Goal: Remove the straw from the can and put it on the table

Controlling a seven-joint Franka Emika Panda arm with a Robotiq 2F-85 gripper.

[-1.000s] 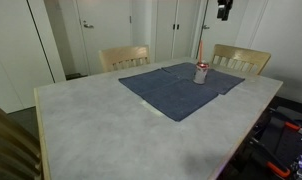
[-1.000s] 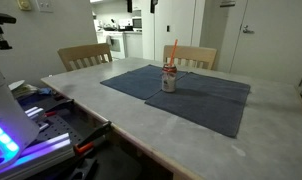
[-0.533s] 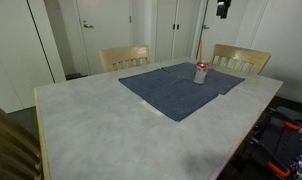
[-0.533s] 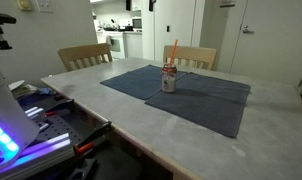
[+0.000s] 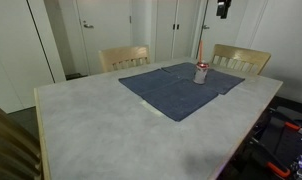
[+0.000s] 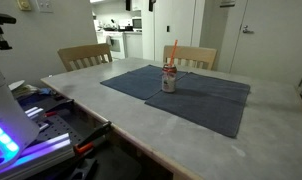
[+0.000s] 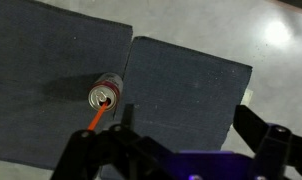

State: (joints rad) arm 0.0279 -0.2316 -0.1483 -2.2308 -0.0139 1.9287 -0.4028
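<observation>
The silver can (image 5: 201,73) with red markings stands upright on a dark blue cloth (image 5: 181,88) on the grey marbled table (image 5: 101,130). It also shows in the other exterior view (image 6: 169,79) and from above in the wrist view (image 7: 104,95). The orange-red straw (image 5: 201,46) (image 6: 172,52) (image 7: 95,120) stands in the can and leans a little. My gripper (image 7: 186,120) hangs high above the cloth, to one side of the can, open and empty. In an exterior view only its tip (image 5: 223,9) shows at the top edge.
Two pale wood chairs (image 5: 125,58) (image 5: 241,59) stand at the table's far side. The cloth is two pieces side by side. Equipment with a lit strip (image 6: 16,135) sits beside the table. Doors and white walls lie behind.
</observation>
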